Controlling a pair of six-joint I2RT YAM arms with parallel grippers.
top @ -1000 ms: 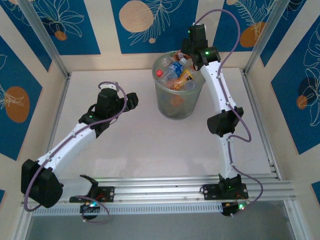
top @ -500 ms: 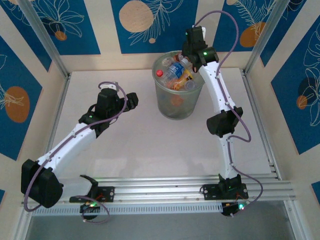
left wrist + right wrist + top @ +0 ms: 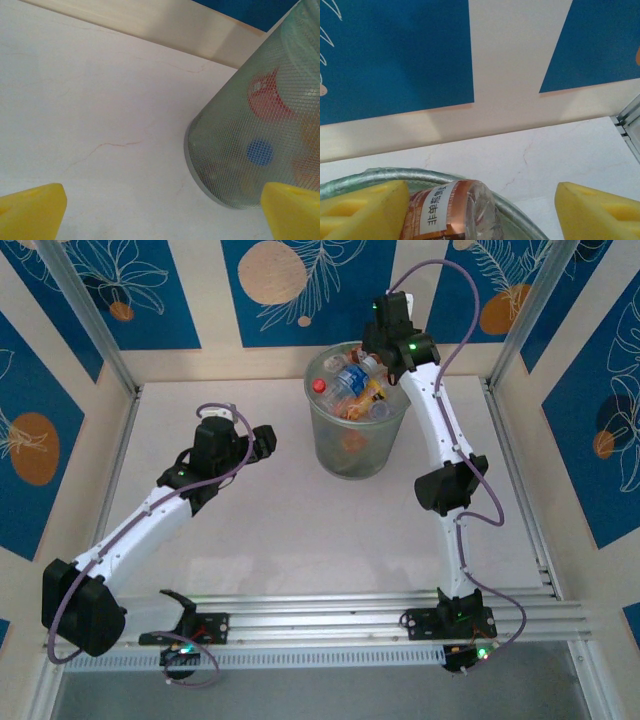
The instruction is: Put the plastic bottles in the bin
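Right tool had just parted over the bin, leaving the brown-labelled bottle loose at lower left above the rim, likely to drop in; left tool gaped wide, empty.

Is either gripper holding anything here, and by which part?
Nothing is gripped. The brown-labelled clear plastic bottle lies beside one finger of the open right gripper, clear of the other; the left gripper is open and empty.
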